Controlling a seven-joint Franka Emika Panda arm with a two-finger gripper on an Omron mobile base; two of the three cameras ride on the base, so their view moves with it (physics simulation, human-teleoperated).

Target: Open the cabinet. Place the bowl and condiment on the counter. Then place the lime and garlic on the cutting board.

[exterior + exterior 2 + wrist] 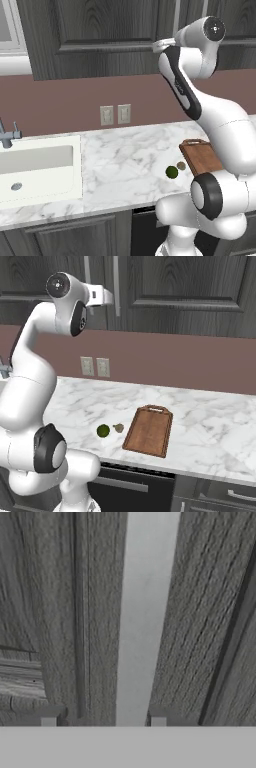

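From the left, you see the gripper (159, 46) up at the cabinet (100, 30); the lime (171, 172) and garlic (181, 165) sit on the counter (120, 160) beside the cutting board (202, 156).

From the right, the doors look shut.

From the hand, the fingers (48, 721) sit either side of the handle (145, 612), maybe pinching it.

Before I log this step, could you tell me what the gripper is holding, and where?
The gripper straddles the cabinet's bar handle, low on the bar; a firm clamp cannot be confirmed.

kitchen, marble counter (125, 155), sink (37, 170), cabinet (100, 35)
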